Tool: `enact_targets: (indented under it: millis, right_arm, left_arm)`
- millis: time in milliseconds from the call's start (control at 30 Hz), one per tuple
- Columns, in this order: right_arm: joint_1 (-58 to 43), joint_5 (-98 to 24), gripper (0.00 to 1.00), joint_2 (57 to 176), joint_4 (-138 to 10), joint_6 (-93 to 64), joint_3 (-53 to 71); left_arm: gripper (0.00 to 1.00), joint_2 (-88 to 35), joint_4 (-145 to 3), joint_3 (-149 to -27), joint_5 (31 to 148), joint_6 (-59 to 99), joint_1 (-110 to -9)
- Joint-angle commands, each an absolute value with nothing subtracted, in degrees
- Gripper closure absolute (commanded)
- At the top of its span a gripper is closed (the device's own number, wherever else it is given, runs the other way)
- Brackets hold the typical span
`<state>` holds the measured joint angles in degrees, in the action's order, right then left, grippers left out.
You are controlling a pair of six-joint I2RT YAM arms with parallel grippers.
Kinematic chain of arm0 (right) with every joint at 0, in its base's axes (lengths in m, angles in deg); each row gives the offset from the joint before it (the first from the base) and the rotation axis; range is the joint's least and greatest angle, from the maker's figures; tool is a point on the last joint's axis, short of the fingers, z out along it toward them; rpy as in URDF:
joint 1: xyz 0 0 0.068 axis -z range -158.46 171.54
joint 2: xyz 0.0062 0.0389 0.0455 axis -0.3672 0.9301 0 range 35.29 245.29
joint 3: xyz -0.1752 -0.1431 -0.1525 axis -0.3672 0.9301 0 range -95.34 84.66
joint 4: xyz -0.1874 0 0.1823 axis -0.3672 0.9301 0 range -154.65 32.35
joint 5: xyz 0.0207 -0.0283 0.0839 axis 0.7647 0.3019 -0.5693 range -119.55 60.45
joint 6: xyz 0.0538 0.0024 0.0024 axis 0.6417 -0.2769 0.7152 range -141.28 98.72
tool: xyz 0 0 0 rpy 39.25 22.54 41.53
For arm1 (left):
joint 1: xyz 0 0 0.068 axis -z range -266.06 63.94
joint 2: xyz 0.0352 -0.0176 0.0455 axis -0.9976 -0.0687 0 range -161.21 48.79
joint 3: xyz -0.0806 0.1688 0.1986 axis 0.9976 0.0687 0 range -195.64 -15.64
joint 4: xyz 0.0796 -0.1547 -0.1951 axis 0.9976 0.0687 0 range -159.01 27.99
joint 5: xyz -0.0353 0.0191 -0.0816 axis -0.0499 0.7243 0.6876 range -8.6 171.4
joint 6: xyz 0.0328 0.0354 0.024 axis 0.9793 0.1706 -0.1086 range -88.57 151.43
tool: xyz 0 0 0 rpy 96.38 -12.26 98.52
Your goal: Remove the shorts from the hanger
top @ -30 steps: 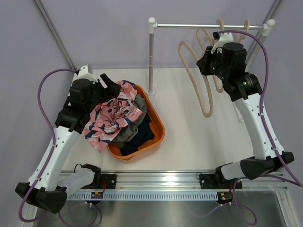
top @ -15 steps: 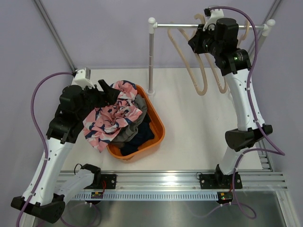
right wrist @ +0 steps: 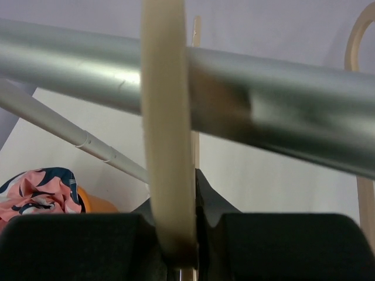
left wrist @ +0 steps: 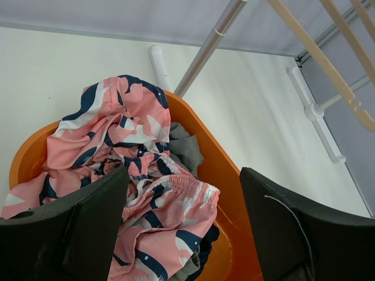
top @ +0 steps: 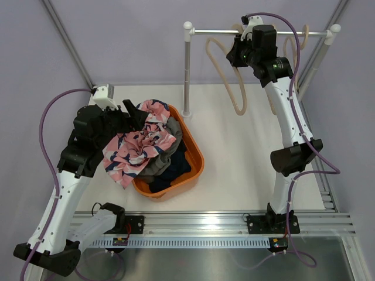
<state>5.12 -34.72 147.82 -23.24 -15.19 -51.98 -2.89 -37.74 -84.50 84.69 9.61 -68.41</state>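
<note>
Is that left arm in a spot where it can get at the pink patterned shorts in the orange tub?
Probably yes. The left tool hangs open well above the pink shorts, which lie on top of the pile in the orange tub. Nothing seems to be between them, so the way down looks free.

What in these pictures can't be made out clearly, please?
- Navy shorts: top view, mostly buried under grey shorts and pink shorts in the basket.
- Right gripper: top view, jaws hidden behind the right arm.
- Hanger: right wrist view, blurred close-up; whether it rests on the rail is unclear.
</note>
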Motion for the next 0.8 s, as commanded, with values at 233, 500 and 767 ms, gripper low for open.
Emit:
enact_targets:
  millis: [233,500,767]
  right_arm:
    - [5.46,-34.12,0.92,144.01,-29.4,-13.11,-46.84]
    - [5.55,-34.39,0.62,141.03,-28.17,-13.81,-45.34]
    - [5.46,-34.39,0.55,135.05,-29.31,-13.19,-41.55]
  left_arm:
    - [0.18,-1.92,-39.57,-83.15,85.7,10.78,-68.22]
    - [0.18,-2.19,-40.09,-82.7,86.05,10.69,-68.22]
    - [0.18,-1.84,-40.71,-81.92,86.23,11.74,-68.22]
